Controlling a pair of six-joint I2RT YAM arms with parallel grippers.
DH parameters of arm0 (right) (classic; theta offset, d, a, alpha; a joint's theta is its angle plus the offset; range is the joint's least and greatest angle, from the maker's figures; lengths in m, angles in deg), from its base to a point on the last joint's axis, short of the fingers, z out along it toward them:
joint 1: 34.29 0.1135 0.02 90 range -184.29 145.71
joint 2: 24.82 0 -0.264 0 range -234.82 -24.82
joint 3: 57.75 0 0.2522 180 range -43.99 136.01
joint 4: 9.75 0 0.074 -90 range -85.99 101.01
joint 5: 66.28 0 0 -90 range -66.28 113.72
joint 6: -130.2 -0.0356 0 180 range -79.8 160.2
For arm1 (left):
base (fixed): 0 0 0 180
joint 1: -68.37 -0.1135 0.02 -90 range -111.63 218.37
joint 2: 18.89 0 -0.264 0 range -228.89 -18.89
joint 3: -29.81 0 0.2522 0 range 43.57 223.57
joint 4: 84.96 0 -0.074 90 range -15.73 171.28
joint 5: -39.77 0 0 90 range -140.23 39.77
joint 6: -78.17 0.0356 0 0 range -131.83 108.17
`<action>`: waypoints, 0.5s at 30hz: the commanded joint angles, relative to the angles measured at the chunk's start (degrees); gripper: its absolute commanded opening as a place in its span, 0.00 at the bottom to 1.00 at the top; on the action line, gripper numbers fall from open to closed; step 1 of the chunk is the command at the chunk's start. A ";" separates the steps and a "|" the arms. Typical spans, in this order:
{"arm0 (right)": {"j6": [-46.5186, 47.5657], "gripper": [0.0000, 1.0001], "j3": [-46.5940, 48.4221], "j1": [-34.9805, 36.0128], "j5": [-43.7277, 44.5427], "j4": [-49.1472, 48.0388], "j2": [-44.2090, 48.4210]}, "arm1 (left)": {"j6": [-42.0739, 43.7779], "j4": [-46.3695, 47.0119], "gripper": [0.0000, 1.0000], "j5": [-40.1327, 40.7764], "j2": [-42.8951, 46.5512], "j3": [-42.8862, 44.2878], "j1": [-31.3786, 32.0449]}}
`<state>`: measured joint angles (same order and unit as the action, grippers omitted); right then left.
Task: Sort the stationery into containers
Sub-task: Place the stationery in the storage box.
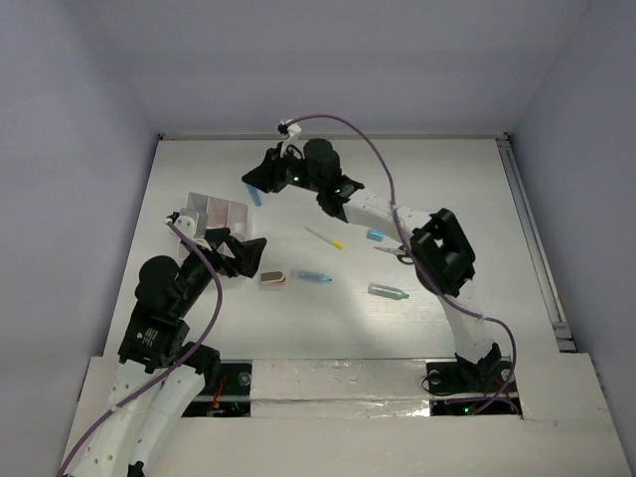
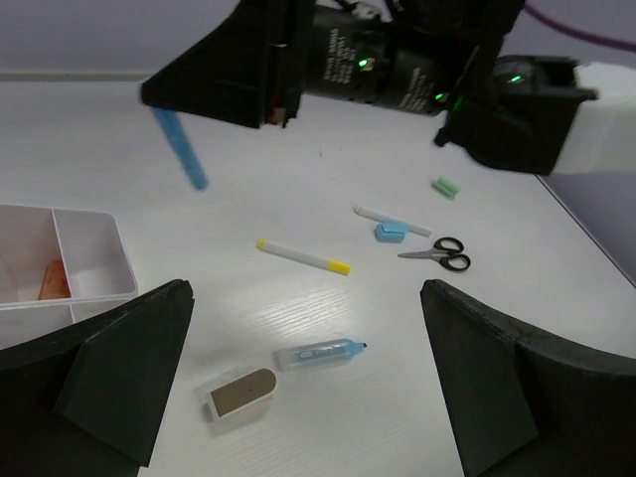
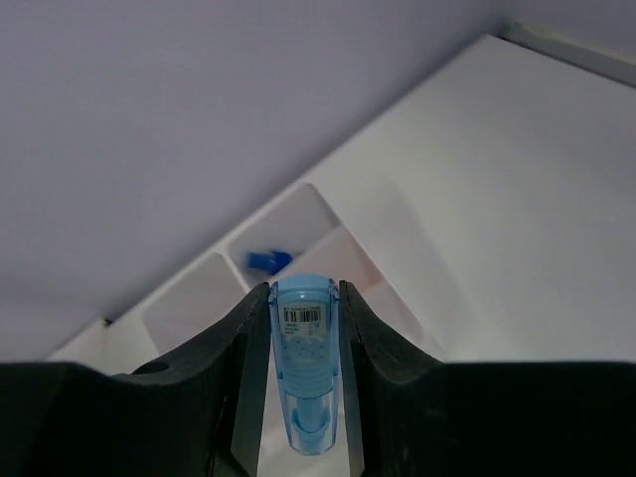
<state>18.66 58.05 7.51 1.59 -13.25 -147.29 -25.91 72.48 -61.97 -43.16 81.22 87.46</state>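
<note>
My right gripper (image 1: 256,185) is shut on a blue capsule-like marker (image 1: 255,195) and holds it in the air just right of the white divided box (image 1: 221,205). In the right wrist view the marker (image 3: 305,348) sits upright between the jaws (image 3: 303,290), above the box (image 3: 189,298), which holds a small blue piece (image 3: 266,260). My left gripper (image 1: 238,256) is open and empty, high over the table (image 2: 306,290). Just ahead of it lie a tan-grey block (image 2: 241,394) and a blue marker (image 2: 323,352). An orange piece (image 2: 52,280) lies in the box (image 2: 95,260).
Farther out on the table lie a white pen with a yellow tip (image 2: 303,256), another white pen (image 2: 393,221), a small blue piece (image 2: 390,232), black-handled scissors (image 2: 437,252) and a small green piece (image 2: 446,186). A teal capsule (image 1: 388,291) lies near the right arm.
</note>
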 commanded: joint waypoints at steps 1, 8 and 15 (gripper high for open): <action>-13.08 0.27 7.26 1.88 -2.66 -17.70 -8.29 | -0.33 3.70 0.99 -0.29 -0.34 2.61 -0.28; -18.10 0.27 19.74 6.27 -0.02 -24.14 -19.28 | -0.24 3.61 0.99 -0.64 0.19 2.52 -0.28; -17.31 0.27 27.51 7.86 1.12 -19.75 -26.23 | -0.33 3.79 0.99 -1.00 0.45 2.52 -0.28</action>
<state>1.94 81.15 14.73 1.22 -29.01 -173.17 -25.91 72.87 -62.11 -43.14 81.22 87.38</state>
